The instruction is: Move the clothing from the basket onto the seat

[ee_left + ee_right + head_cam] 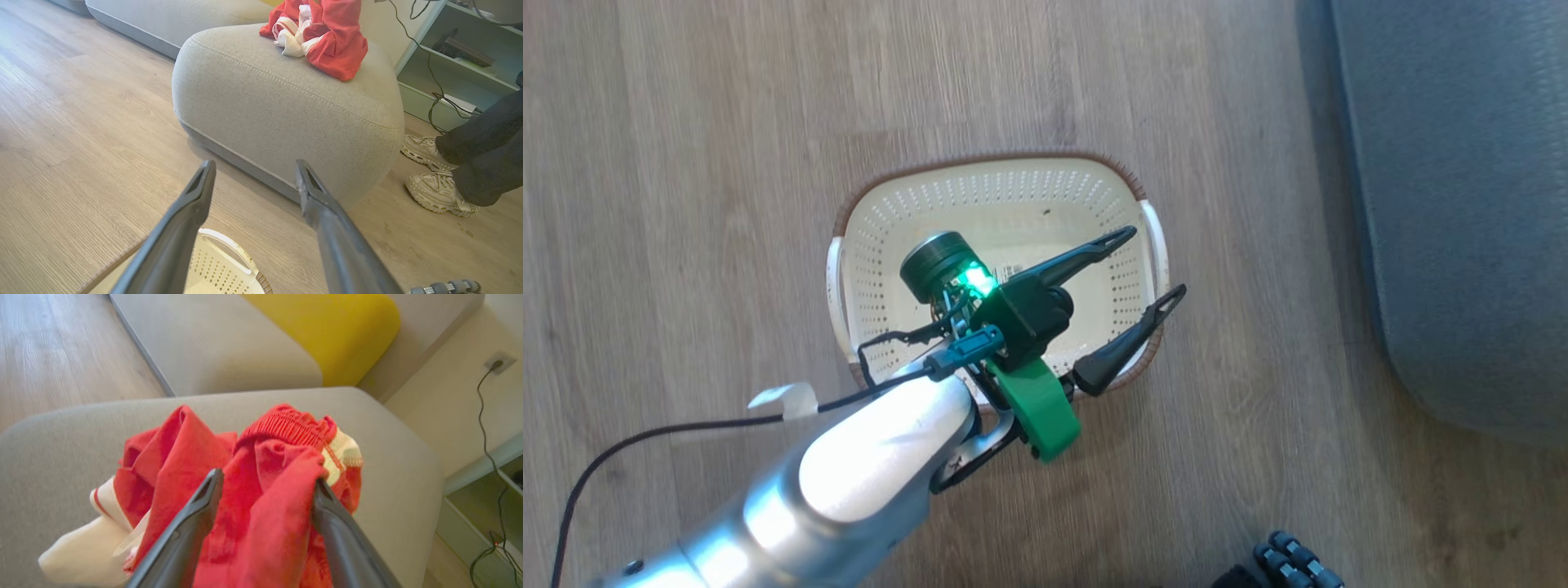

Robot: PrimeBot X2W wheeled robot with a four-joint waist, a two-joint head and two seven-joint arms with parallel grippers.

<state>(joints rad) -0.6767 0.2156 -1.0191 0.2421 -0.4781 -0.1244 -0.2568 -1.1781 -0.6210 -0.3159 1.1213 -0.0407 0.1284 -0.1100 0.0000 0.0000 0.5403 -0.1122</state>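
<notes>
Left gripper (1156, 261), wide, over cream perforated plastic basket (890, 220) on open wood floor (686, 204). Right gripper (267, 478), wide, straddles bright red fabric clothing (179, 449) atop grey upholstered seat (61, 449); person's shoes (437, 194) beside.

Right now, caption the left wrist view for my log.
Open left gripper over the basket; red clothing piled on the grey seat.

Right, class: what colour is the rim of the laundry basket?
Brown, woven-looking, running round the cream-white basket; the head view shows it best.
</notes>
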